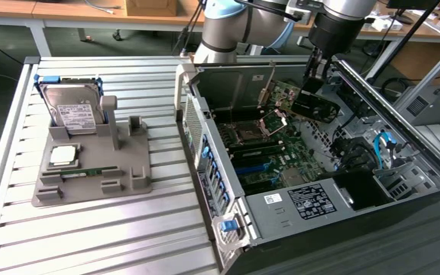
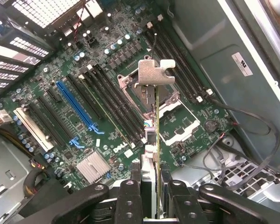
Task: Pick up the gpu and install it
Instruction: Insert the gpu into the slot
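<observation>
The gpu (image 1: 293, 100) is hanging tilted inside the open computer case (image 1: 357, 197), above the motherboard (image 1: 270, 154) and over its processor socket, with its silver bracket (image 2: 155, 73) at the end away from the wrist. The end effector (image 1: 311, 83) is pinching the card's edge between its fingers. On the exterior view's left, a hard drive (image 1: 73, 112) is standing in a grey fixture (image 1: 90, 177) on the slatted bench (image 1: 90, 240).

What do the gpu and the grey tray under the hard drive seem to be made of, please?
The gpu: green circuit board, probably fibreglass, with a shiny bare-metal bracket. The grey tray: likely plastic, judging by its matte, uniform, moulded look.
</observation>
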